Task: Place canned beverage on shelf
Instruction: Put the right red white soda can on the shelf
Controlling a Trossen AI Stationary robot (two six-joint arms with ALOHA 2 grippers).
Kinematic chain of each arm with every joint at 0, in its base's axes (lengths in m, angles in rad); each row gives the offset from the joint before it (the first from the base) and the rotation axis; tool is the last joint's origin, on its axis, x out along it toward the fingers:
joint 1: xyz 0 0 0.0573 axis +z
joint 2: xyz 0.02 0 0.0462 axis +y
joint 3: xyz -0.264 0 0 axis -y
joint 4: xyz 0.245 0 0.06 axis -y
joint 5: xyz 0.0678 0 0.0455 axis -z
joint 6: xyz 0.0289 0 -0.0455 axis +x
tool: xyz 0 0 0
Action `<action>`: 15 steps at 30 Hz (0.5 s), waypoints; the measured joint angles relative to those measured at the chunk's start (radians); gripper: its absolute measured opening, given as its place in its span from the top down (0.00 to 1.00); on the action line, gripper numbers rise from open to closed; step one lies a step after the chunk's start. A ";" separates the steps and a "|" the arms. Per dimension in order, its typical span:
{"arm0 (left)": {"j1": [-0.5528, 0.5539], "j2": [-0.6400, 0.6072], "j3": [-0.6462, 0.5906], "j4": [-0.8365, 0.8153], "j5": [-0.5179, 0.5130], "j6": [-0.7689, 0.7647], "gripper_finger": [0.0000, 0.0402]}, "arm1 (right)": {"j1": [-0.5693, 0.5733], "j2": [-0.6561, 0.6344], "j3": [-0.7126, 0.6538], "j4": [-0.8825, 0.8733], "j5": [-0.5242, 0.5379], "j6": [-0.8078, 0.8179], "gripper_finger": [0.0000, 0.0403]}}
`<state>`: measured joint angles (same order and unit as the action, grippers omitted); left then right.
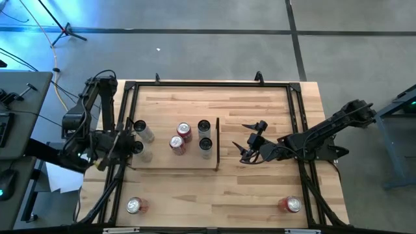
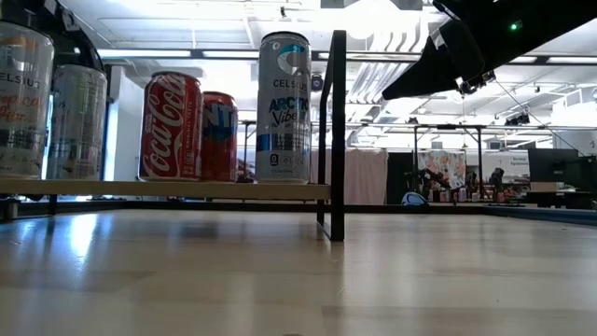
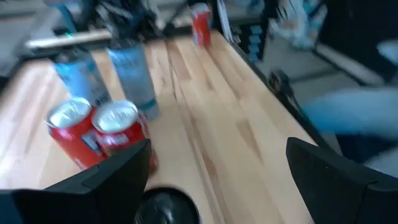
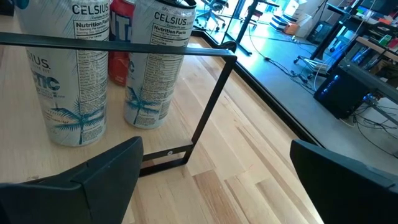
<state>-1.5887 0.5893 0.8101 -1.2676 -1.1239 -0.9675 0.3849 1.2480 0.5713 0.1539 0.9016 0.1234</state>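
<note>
The right gripper (image 1: 246, 138) hangs above the bare table (image 1: 260, 188), just beside the shelf's (image 1: 166, 161) thin dark upright strip (image 1: 217, 143), on the side away from the cans. Its two dark fingers (image 4: 93, 180) are spread wide with nothing between them. Straight ahead of it, past the strip, two tall slim Celsius cans (image 4: 71, 81) stand upright on the shelf's pale wood, and behind those two red cans (image 1: 181, 138) stand close together, one with a Coca-Cola label (image 2: 170, 126).

The left gripper (image 1: 123, 144) sits at the opposite short end of the shelf, over the table's black frame. Its fingers (image 3: 106, 180) also stand far apart and hold nothing. Just in front of it stand two more tall silver cans (image 1: 143, 132), with the red pair a little beyond them. From its wrist camera a dark round shape shows close between its fingers, though what it is cannot be told.

Two further red cans stand on the table off the shelf, well apart from both grippers: one at the near corner on the left arm's side (image 1: 135, 206), one at the near corner on the right arm's side (image 1: 290, 205).

In the low view the shelf is raised slightly above the tabletop, with the right arm (image 2: 466, 47) entering from above.
</note>
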 joint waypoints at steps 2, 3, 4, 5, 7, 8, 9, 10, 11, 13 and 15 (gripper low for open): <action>0.000 0.001 0.000 0.030 -0.057 0.000 0.14 | 0.000 0.000 0.000 0.000 0.000 0.000 0.02; 0.000 0.002 0.000 0.058 -0.068 0.020 0.14 | 0.000 0.000 0.000 0.000 0.000 0.000 0.02; -0.002 0.005 0.000 0.093 -0.069 0.055 0.14 | 0.000 0.000 0.000 0.000 0.000 0.000 0.02; -0.005 0.007 0.000 0.137 -0.065 0.098 0.14 | 0.000 0.000 0.000 0.000 0.000 0.000 0.02; -0.008 0.018 0.000 0.253 -0.053 0.206 0.14 | 0.000 0.000 0.000 0.000 0.000 0.000 0.02; -0.010 0.025 0.000 0.314 -0.042 0.268 0.14 | 0.000 0.000 0.000 0.000 0.000 0.000 0.02; -0.010 0.033 0.000 0.380 -0.022 0.333 0.14 | 0.000 0.000 0.000 0.000 0.000 0.000 0.02; -0.010 0.042 -0.001 0.446 -0.001 0.398 0.14 | 0.000 0.000 0.000 0.000 0.000 0.000 0.02; -0.010 0.055 -0.009 0.532 0.019 0.467 0.14 | 0.000 0.000 0.000 0.000 0.000 0.000 0.02; -0.010 0.080 -0.034 0.699 0.079 0.612 0.14 | 0.000 0.000 0.000 0.000 0.000 0.000 0.02; -0.010 0.111 -0.063 0.851 0.154 0.744 0.14 | 0.000 0.000 0.000 0.000 0.000 0.000 0.02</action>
<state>-1.5982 0.7005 0.7469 -0.4170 -0.9702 -0.2237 0.3847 1.2480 0.5713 0.1539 0.9016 0.1234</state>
